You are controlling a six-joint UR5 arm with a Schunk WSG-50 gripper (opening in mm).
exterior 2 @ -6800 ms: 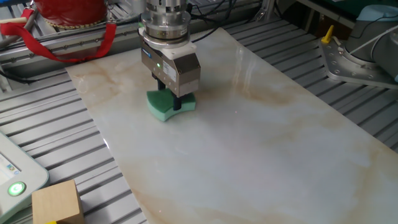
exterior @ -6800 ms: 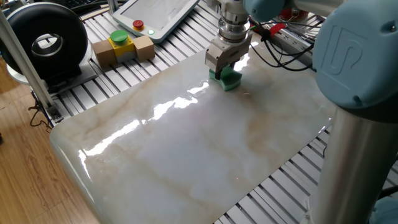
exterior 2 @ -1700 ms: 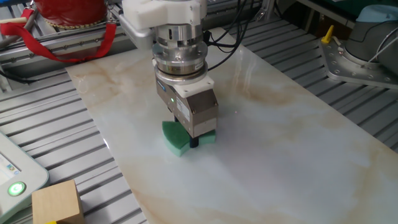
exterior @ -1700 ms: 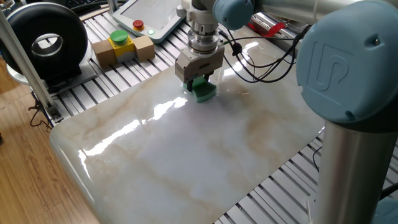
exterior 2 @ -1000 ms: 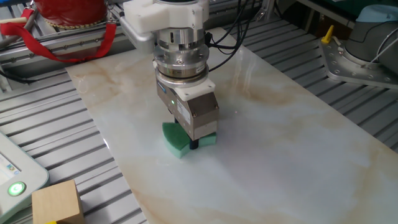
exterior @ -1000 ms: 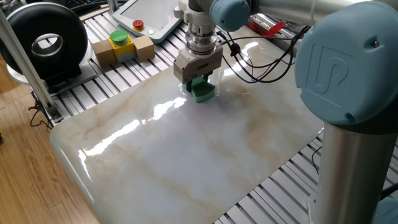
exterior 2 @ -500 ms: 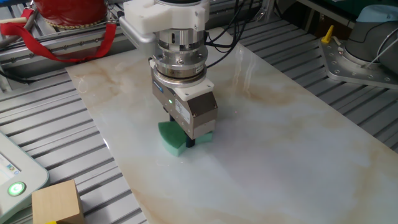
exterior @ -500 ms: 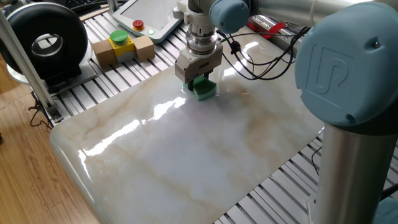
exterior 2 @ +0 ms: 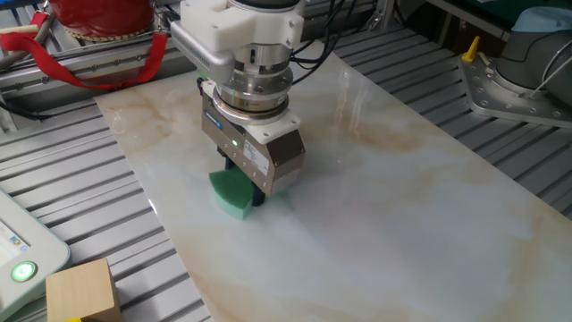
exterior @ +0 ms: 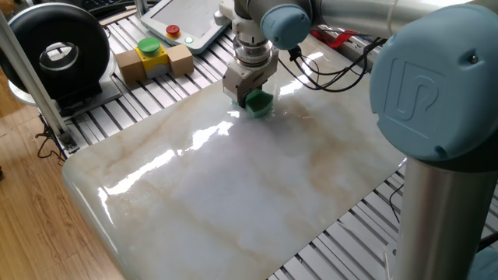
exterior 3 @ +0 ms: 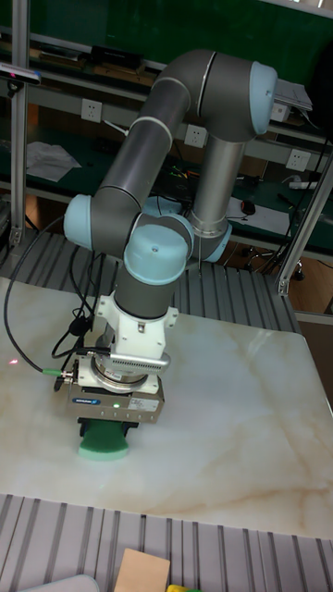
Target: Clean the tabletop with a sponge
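Note:
The marble tabletop (exterior: 257, 194) (exterior 2: 402, 215) (exterior 3: 240, 407) fills the middle of every view. A bright green sponge (exterior: 259, 103) (exterior 2: 231, 191) (exterior 3: 103, 445) lies pressed flat on it, near the edge closest to the cardboard box. My gripper (exterior: 250, 96) (exterior 2: 252, 190) (exterior 3: 104, 431) points straight down and is shut on the sponge; its body hides the sponge's top in the other fixed view.
A cardboard box (exterior: 154, 62) with a yellow-and-green button, a teach pendant (exterior: 194, 19) and a black round device (exterior: 54, 50) sit on the ribbed frame beyond the slab. Cables (exterior: 334, 66) trail over the slab's far corner. A red object (exterior 2: 98, 22) stands behind.
The gripper has slid the sponge along the slab toward the edge near the cardboard box and the pendant, and the wrist has turned slightly. The grip stays shut.

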